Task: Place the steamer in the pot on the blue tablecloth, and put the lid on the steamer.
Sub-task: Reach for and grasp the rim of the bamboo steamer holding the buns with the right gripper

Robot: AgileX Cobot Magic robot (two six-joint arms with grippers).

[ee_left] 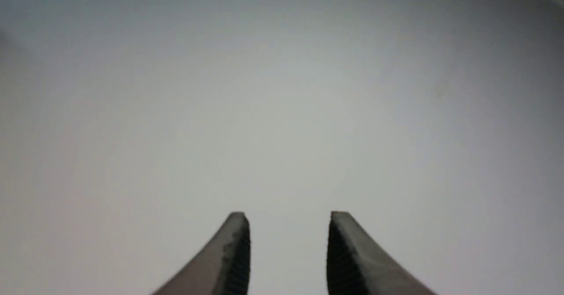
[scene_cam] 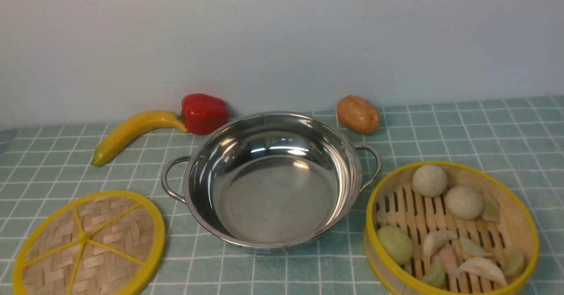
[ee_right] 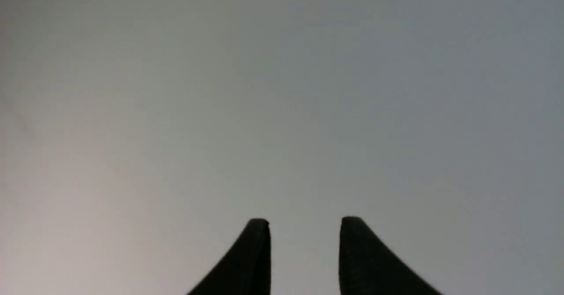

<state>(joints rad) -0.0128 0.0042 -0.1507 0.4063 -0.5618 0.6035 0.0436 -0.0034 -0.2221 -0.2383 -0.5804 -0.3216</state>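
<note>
pot (scene_cam: 273, 207) is seen mid-frame | steamer (scene_cam: 517, 226) is set lower right (dumplings (scene_cam: 482, 266) inside) | lid (scene_cam: 88, 244) is laid lower left | left gripper (ee_left: 288, 215) and right gripper (ee_right: 305, 220) are spread, nothing gripped

— How does the left pincer (ee_left: 288, 215) stand?

— Parted. Its two grey fingers (ee_left: 231, 255) taper to blunt tips, with a clear gap between them and their ribbed inner faces turned toward each other.

— And the right pincer (ee_right: 304, 220)?

— Much the same, seen from its own wrist. Two dark fingers, tips level and apart, gripping nothing.
</note>
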